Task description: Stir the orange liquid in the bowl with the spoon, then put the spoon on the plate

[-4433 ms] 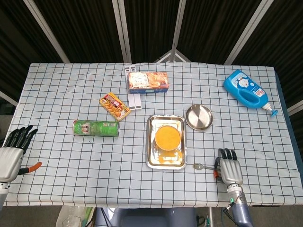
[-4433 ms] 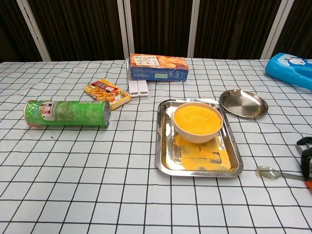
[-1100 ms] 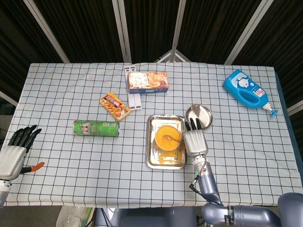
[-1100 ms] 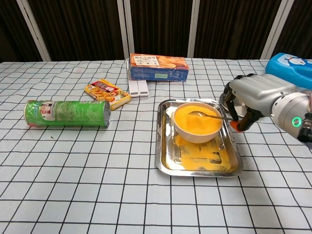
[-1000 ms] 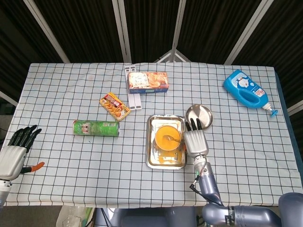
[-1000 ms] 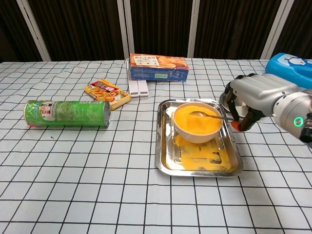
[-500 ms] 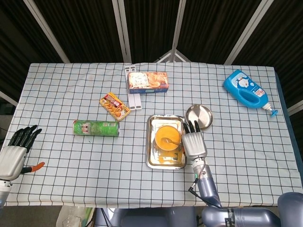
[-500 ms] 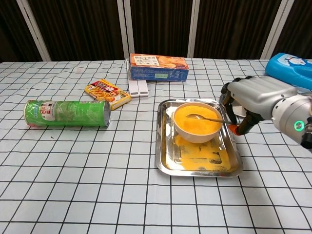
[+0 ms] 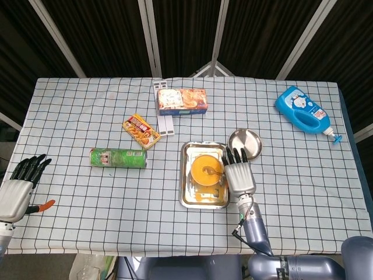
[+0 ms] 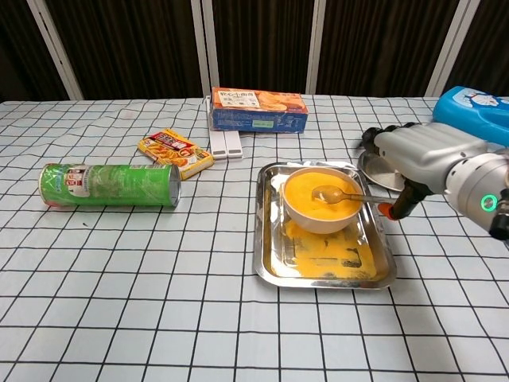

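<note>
A white bowl of orange liquid stands in a steel tray smeared with orange. My right hand is just right of the bowl and grips the handle of the spoon. The spoon's scoop, coated orange, sits level on the liquid near the bowl's middle. The round steel plate lies behind the tray's right corner, partly hidden by the hand. My left hand hangs at the table's left edge with fingers spread, holding nothing.
A green can lies on its side left of the tray. A snack packet, a white strip and a biscuit box sit behind. A blue bottle lies far right.
The spoon went from the table by my right hand into the bowl. Over the last second its scoop has come down onto the liquid and moved toward the bowl's middle.
</note>
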`<state>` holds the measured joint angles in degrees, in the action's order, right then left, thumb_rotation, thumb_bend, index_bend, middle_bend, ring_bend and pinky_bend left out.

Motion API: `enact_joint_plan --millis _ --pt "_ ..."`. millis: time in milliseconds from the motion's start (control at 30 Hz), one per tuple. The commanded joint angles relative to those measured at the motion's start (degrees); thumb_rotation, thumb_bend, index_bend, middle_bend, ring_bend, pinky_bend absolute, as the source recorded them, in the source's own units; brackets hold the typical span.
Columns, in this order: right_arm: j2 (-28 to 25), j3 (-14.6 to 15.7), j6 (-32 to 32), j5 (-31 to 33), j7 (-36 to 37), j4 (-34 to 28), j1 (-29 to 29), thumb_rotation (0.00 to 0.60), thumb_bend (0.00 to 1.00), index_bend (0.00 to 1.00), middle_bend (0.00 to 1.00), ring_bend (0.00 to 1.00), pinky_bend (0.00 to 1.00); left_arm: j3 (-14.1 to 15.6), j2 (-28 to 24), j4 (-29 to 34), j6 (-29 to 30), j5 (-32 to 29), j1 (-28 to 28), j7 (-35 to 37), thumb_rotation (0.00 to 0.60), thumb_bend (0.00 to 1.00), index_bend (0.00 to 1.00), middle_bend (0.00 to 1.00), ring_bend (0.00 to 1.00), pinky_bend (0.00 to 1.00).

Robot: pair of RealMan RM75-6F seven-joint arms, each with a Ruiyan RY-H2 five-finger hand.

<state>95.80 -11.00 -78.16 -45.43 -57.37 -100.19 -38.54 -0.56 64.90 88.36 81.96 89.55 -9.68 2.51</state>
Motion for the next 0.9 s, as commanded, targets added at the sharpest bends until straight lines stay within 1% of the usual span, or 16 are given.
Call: enact_joint_plan --millis 33,333,433,500,533,633,767,900 --pt "-0.1 0.1 -0.1 -0.2 0.2 -0.3 0.0 0.6 0.39 0.0 0.02 0.0 0.0 0.0 0.0 0.0 0.0 0.0 0.0 0.0 0.6 0.0 0.0 0.0 0.0 0.0" --pt "-0.9 0.8 -0.9 -1.2 0.4 -1.9 0.2 0.6 0.39 0.0 0.01 0.0 0.0 0.0 0.0 0.0 0.1 -0.1 0.0 0.0 0.6 0.0 0.0 0.0 0.0 0.0" --pt "-1.6 1.5 -1.4 -2.3 1.1 -3.4 0.7 0.6 0.39 0.0 0.01 0.0 0.0 0.0 0.0 0.0 0.1 0.0 0.0 0.0 0.6 0.0 0.0 0.0 0.0 0.0" --pt "-2.2 2.4 -2.1 -4.4 2.3 -4.3 1.4 0.6 0.39 0.0 0.01 0.0 0.0 0.0 0.0 0.0 0.0 0.0 0.0 0.0 0.6 0.0 0.0 0.0 0.0 0.0" --pt "-2.8 3.6 -2.9 -6.6 3.6 -5.4 2.3 0.6 0.39 0.0 0.02 0.0 0.0 0.1 -0.1 0.1 0.0 0.0 0.0 -0.1 0.6 0.0 0.0 0.0 0.0 0.0" --pt "-4.0 5.3 -3.8 -10.0 6.3 -6.2 3.8 0.6 0.39 0.04 0.06 0.0 0.0 0.0 -0.1 0.1 0.1 0.0 0.1 -0.2 0.6 0.0 0.0 0.0 0.0 0.0" --pt "-6.2 7.5 -4.7 -13.3 9.2 -7.6 5.8 0.6 0.39 0.05 0.06 0.0 0.0 0.1 0.0 0.1 0.2 0.0 0.1 -0.3 0.6 0.0 0.0 0.0 0.0 0.0" --pt "-9.5 10.1 -6.1 -16.9 13.0 -9.3 8.6 0.6 0.39 0.05 0.06 0.0 0.0 0.1 0.0 0.1 0.2 0.0 0.1 -0.5 0.6 0.0 0.0 0.0 0.0 0.0"
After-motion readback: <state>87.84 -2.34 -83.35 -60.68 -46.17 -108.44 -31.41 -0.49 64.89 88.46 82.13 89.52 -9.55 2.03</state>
